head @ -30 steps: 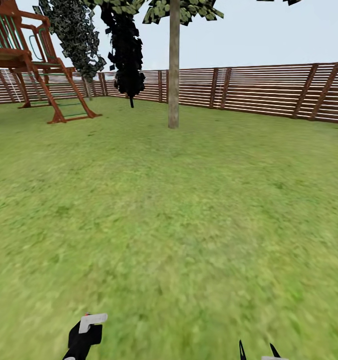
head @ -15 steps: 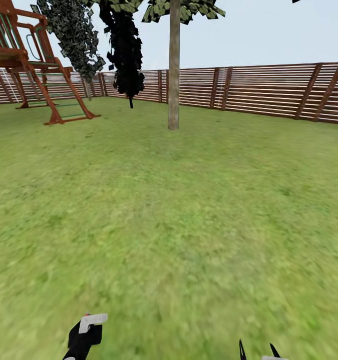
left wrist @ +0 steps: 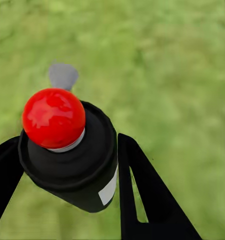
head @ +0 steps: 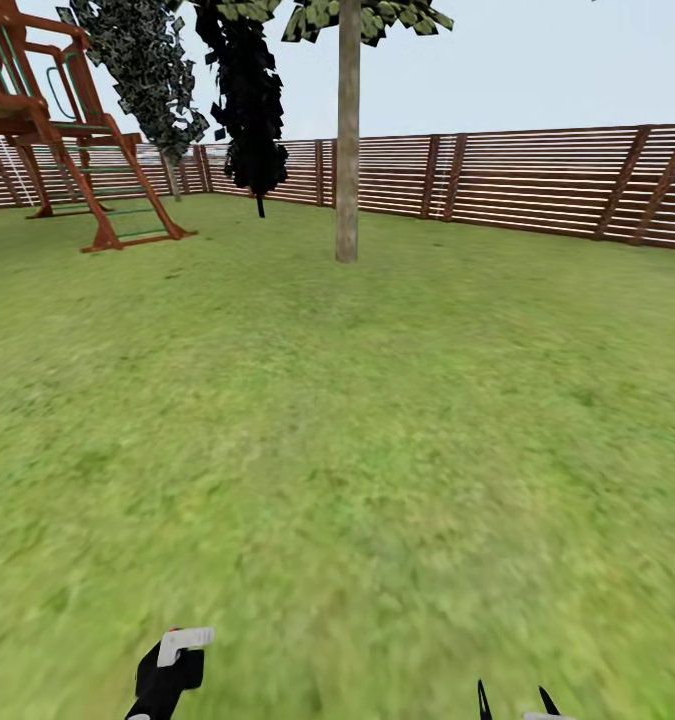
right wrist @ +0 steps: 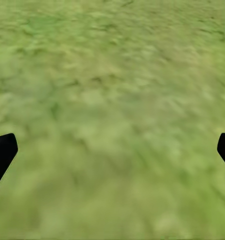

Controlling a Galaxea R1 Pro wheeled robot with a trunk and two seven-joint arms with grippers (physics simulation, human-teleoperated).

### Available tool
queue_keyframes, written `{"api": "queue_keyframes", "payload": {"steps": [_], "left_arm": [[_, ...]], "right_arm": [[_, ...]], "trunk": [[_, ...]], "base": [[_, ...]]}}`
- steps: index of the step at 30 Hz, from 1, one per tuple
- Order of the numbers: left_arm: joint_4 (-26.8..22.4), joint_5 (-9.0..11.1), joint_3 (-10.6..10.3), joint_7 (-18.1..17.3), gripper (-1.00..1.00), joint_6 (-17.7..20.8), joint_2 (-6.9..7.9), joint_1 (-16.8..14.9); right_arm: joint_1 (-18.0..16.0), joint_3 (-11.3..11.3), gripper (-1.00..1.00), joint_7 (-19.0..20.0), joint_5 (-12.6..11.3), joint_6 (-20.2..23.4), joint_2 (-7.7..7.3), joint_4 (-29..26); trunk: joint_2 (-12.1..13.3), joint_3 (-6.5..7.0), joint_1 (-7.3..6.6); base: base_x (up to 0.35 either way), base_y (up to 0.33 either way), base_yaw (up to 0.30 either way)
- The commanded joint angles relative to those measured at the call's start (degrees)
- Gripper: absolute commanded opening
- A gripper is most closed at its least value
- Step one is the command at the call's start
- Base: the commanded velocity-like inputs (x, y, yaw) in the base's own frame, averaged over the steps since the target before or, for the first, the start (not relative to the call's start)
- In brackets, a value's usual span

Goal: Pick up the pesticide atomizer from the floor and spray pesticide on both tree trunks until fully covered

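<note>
The lawn spreads over most of the head view, blurry green grass running up to a brown horizontal-slat fence that crosses the scene from 9 o'clock round to 3 o'clock. At 12 o'clock a tree trunk, pale grey-brown and straight, stands upright on the grass in front of the fence, with blocky green foliage at its top edge. Toward 11 o'clock hang two darker masses of jagged foliage, one nearly black, with a thin stem below it reaching the ground near the fence. At 10 o'clock stands a reddish wooden play frame with a slanted ladder, its feet on the grass.

At 7 o'clock, low in the head view, the left gripper holds the pesticide atomizer, whose whitish part and small red spot show above the dark fingers. In the left wrist view the atomizer is a black canister with a round red cap and a grey nozzle, clamped between the two black fingers, which press its sides, above the grass.

At 5 o'clock the right gripper shows two dark fingertips spread apart. In the right wrist view its fingers sit at opposite edges, wide apart, holding nothing, with grass between.
</note>
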Motion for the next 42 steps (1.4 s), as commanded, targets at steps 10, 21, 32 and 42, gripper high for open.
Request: {"api": "queue_keyframes", "payload": {"steps": [10,21,32,42], "left_arm": [[0.1,0.0,0.0,0.0,-1.0,0.0,0.0,0.0],[0.1,0.0,0.0,0.0,-1.0,0.0,0.0,0.0],[0.0,0.0,0.0,0.0,-1.0,0.0,-0.03,0.0],[0.2,0.0,0.0,0.0,-1.0,0.0,0.0,0.0]], "right_arm": [[0.0,0.0,1.0,0.0,0.0,0.0,0.0,0.0],[0.0,0.0,1.0,0.0,0.0,0.0,0.0,0.0],[0.0,0.0,1.0,0.0,0.0,0.0,0.0,0.0],[0.0,0.0,1.0,0.0,0.0,0.0,0.0,0.0]], "trunk": [[0.0,0.0,0.0],[0.0,0.0,0.0],[0.0,0.0,0.0],[0.0,0.0,0.0]], "base": [[0.34,0.0,0.0],[0.34,0.0,0.0],[0.34,0.0,0.0],[0.34,0.0,0.0]]}}
